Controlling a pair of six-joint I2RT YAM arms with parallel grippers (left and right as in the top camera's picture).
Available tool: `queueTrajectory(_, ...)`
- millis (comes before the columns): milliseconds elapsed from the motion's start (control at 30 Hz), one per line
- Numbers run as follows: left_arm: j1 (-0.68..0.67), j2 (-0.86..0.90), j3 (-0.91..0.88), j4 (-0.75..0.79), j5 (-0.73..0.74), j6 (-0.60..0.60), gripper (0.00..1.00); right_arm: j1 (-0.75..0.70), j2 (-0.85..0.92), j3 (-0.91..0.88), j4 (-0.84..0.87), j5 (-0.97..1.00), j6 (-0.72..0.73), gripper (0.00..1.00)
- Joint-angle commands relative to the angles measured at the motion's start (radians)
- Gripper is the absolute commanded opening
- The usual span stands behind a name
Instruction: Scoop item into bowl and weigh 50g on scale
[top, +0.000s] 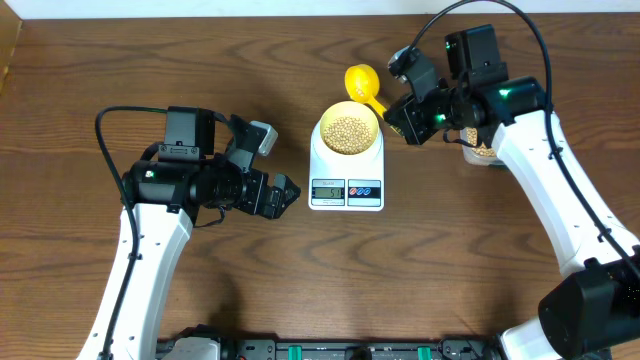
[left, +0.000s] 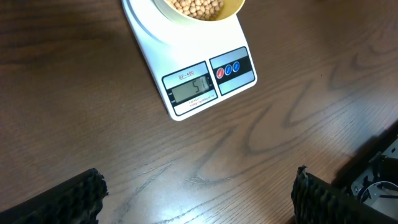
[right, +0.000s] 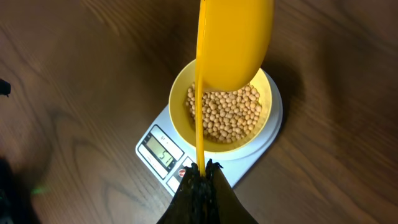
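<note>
The white scale (top: 346, 185) stands mid-table with the pale yellow bowl (top: 323, 130) on its platform. Beige beans (top: 348, 132) fill the bowl's bottom. My right gripper (top: 394, 113) is shut on the handle of a bright yellow scoop (top: 361, 80), held just beyond the bowl's far right rim. In the right wrist view the scoop (right: 236, 43) hangs over the bowl (right: 177, 102) and beans (right: 227, 115), its handle pinched in the gripper (right: 202, 168). My left gripper (top: 285, 193) is open and empty, left of the scale (left: 205, 68), fingers (left: 68, 199) wide apart.
A container of beans (top: 481, 152) sits at the right, mostly hidden under my right arm. The scale's display (left: 193, 89) and three buttons (left: 232, 68) face the front. Bare wooden table (top: 200, 60) surrounds everything.
</note>
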Motion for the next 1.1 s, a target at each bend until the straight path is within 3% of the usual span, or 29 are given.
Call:
queueTrajectory(0, 0.005, 0.004, -0.005, -0.003, -0.009, 0.006, 0.98, -0.012, -0.004, 0.016, -0.005, -0.032, 0.019, 0.01)
queueTrajectory(300, 0.005, 0.004, -0.005, -0.003, -0.009, 0.006, 0.98, -0.056, -0.019, 0.017, -0.025, -0.043, 0.061, 0.01)
queueTrajectory(733, 0.005, 0.004, -0.005, -0.003, -0.009, 0.006, 0.98, -0.245, -0.049, 0.017, -0.049, -0.272, 0.060, 0.01)
queueTrajectory(1067, 0.005, 0.004, -0.005, -0.003, -0.009, 0.006, 0.98, -0.301, -0.049, 0.017, -0.051, -0.273, 0.060, 0.01)
